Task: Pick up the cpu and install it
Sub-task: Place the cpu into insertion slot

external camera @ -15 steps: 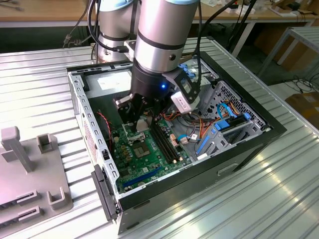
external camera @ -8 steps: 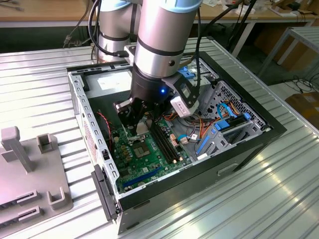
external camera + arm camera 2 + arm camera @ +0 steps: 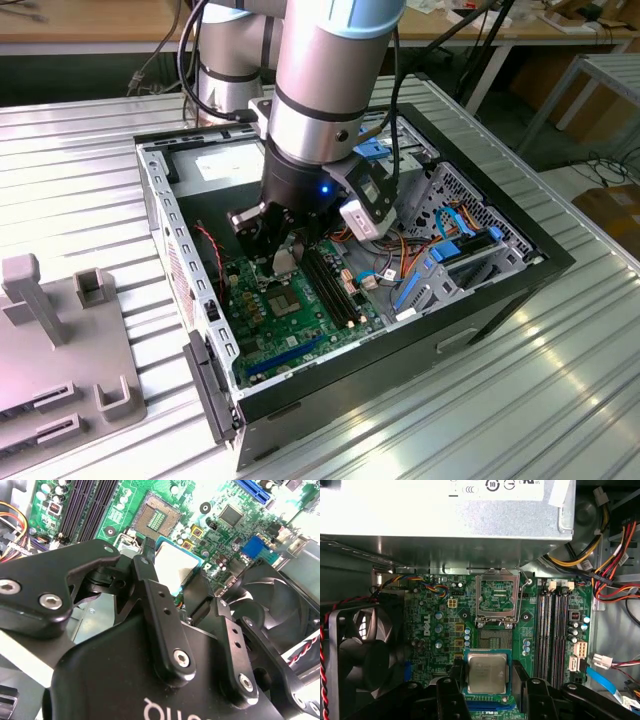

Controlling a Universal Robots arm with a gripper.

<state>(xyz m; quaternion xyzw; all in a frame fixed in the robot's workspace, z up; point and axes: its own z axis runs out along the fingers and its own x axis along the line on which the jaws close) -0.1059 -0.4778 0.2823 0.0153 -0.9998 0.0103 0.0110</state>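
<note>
The cpu is being pinched by the gripper; the two black fingers are being pressed against opposite edges of the chip, and its pale metal top is being presented face-on in the first wrist view; in the second wrist view the chip is being held flat between the fingertips, clear above the green motherboard.

The relation being weighed is the offset between chip and socket; the socket is being seen just past the chip's edge on the side toward the grey power supply, so the chip is judged to be hanging beside the opening rather than over it. In the first wrist view the chip's edges are being held roughly parallel to the socket's edges, so little twist is judged to be needed; which corner is keyed cannot be told.

The metal retaining frame is being shown swung open beyond the socket, toward the power supply, leaving the socket uncovered. The memory slots are lying to one side of the socket and the black fan to the other; all of it is being enclosed by the computer case.
</note>
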